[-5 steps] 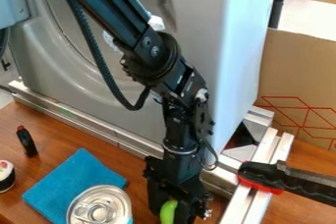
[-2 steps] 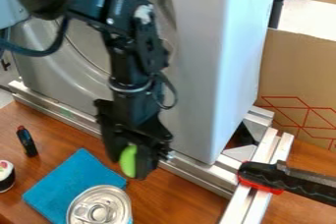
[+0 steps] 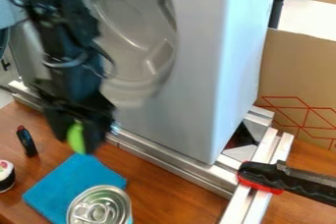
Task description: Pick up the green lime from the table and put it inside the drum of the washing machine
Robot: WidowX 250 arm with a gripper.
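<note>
Over the bench [image 3: 171, 196], left rear: one green item [image 3: 75, 134], gripped

- Gripper [image 3: 77, 142]: one, black, closed around the green item, by the far corner of the cloth [image 3: 75, 186]; height above it cannot be told.
- Step, as judged: holding aloft. Any set-down would call for lowering with the grip kept firm, then a release.
- Dark item with red top [image 3: 26, 142]: one, near the bench's left edge.
- Can [image 3: 99, 208]: one, metal, upright, at the cloth's near right side; lid sealed, tab flat, contents hidden.
- Round black-and-white item [image 3: 6, 176]: one, left edge.
- Metal rail [image 3: 167, 161]: along the bench's rear.
</note>
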